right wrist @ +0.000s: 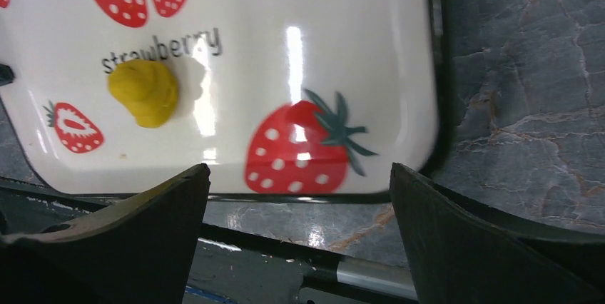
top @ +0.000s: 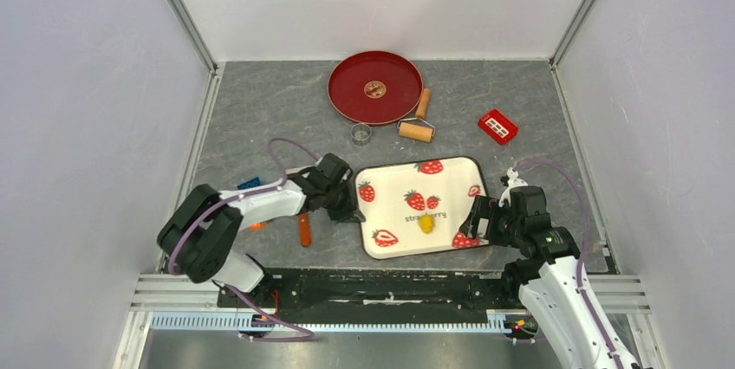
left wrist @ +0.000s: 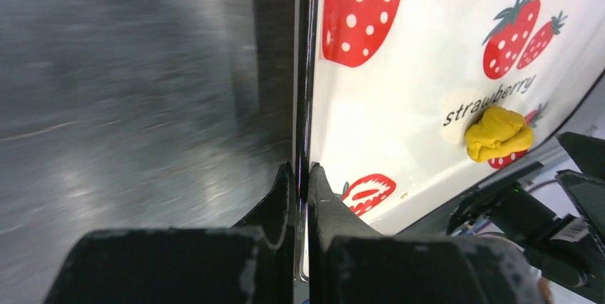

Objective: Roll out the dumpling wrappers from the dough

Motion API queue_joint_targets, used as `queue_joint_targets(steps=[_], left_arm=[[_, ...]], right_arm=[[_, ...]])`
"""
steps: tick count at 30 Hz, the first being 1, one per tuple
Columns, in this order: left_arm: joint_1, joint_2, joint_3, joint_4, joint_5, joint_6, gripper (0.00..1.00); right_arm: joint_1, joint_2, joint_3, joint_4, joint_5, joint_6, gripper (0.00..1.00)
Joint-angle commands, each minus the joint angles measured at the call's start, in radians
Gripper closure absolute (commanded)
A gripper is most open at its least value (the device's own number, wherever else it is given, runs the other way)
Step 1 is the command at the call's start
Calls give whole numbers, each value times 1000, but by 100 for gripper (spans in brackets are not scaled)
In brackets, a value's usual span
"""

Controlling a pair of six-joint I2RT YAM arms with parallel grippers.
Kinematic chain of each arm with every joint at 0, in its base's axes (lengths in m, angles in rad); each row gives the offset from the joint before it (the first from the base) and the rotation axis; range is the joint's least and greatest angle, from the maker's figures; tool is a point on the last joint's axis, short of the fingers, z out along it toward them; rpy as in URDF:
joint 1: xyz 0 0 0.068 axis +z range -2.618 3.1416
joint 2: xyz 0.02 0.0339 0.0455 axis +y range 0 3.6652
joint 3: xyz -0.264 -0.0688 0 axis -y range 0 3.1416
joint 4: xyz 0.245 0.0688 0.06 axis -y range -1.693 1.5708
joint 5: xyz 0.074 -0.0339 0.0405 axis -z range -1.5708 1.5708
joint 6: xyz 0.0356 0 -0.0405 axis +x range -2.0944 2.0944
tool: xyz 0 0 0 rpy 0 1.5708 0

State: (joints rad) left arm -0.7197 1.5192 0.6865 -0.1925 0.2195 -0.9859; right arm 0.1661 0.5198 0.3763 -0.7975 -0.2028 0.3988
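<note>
A lump of yellow dough [top: 426, 223] lies on the white strawberry tray [top: 451, 180]. A small round emblem is printed in the middle of the red plate [top: 347, 83]. My left gripper [top: 354, 210] is shut on the tray's left rim; in the left wrist view [left wrist: 302, 175] the thin rim sits between the closed fingers, with the dough [left wrist: 498, 133] beyond. My right gripper [top: 473, 223] is open at the tray's near right corner; in the right wrist view [right wrist: 300, 184] the tray edge [right wrist: 399, 68] lies just ahead of the fingers, with the dough [right wrist: 145, 92] at left.
A wooden rolling pin [top: 418, 124] and a metal ring cutter [top: 361, 132] lie just in front of the red plate. A red box [top: 497, 126] lies at the right. An orange-handled tool [top: 304, 230] and a blue piece [top: 249, 184] lie by the left arm.
</note>
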Motion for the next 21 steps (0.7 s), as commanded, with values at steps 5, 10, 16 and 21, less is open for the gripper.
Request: queue_joint_targets(steps=[5,10,16,21], left_arm=[[125,-141,50,-410,-156,303,98],[132,-110,58,-452,-165,372,98],[131,-70,50,-459,-172,396,98],[131,-77,56,-465,-167,378,89]], right_arm=[[1,-7,38,15,3,-7,2],[1,1,35,22,-2,-7,2],[1,-1,38,21,-1,-8,2],[1,-1,38,21,-1,-8,2]])
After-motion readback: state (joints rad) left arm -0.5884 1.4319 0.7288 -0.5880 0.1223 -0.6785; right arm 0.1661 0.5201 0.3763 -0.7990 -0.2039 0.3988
